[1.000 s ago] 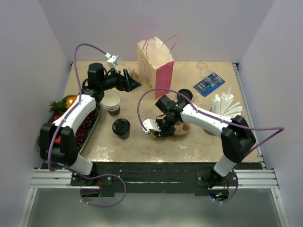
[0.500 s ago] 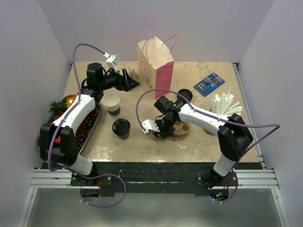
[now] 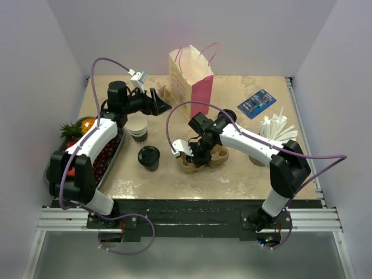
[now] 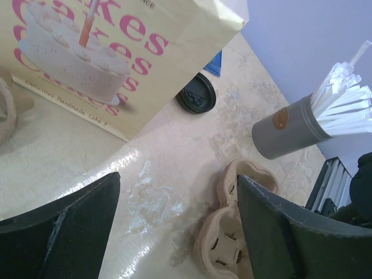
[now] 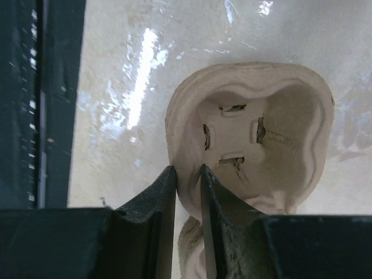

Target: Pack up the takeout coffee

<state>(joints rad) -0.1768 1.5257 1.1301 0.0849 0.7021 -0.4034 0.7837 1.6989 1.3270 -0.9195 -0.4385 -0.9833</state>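
Presently, item one: takeout coffee (image 3: 149, 157), black lid on, upright on the table (image 3: 256, 174), gripped by nothing. It stands to the left of the right gripper's fingers, near them but apart, and well back from the left gripper's fingers.

Item two: pulp cup carrier (image 5: 256, 133), lying flat, its wells empty. The right gripper (image 5: 186, 172) has its fingers drawn together on the carrier's rim wall, one inside the nearest well and one outside. This thin pinch is probably meant to pull or lift the carrier toward the cup, so the cup can be seated.

Item three: left gripper (image 4: 179, 192), fingers wide apart with nothing between them. The paper bag (image 4: 116, 58) stands just beyond its fingertips; the gripper is likely posted there to steady or spread the bag.

Item four: loose black lid (image 4: 196, 96), at the bag's foot, beyond the left fingertips.

Item five: stacked lidless cups (image 3: 137, 127), behind the left fingers, beside that arm.

Item six: grey holder of straws (image 4: 290, 131), well beyond the left gripper's right-hand finger.
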